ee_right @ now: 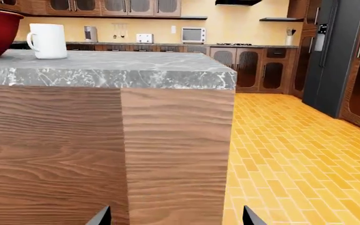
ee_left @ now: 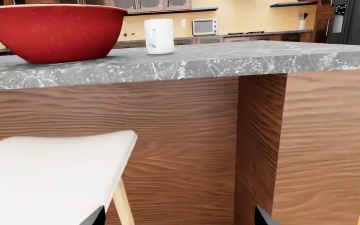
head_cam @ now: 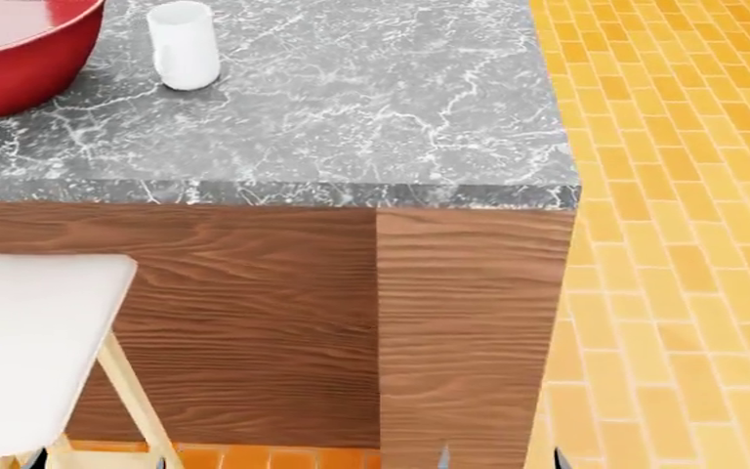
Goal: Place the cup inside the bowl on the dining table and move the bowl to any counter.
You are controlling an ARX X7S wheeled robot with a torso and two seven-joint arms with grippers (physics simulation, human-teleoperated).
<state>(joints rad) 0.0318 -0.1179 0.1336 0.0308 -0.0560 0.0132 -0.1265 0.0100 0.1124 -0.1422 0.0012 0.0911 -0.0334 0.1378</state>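
Left tool (ee_left: 177, 216): lowest and nearest, down by the wood side below the top; only two dark tips show at the frame edge, spread apart, holding nothing.
Right tool (ee_right: 176, 215): same deal, two dark tips standing well apart, nothing between them, pointed at the wood corner.
White stool seat (head_cam: 23, 352): just in front of the reddish-brown wood panel, on pale wooden legs, on the robot's left.
Surface: grey white-veined marble dining table (head_cam: 389, 107), higher than both tools.
Small white cylindrical cup (head_cam: 184, 45): upright on the marble, just beside the bowl but not touching, as far as I can tell.
Big glossy red speckled bowl (head_cam: 17, 59): on the marble at the left, partly cut off.
Far back: dark-topped counter (ee_right: 136, 45) along the yellow wall.
Progress: basically zero, I'd say. Cup isn't in the bowl and the bowl isn't on the counter, so everything's left.
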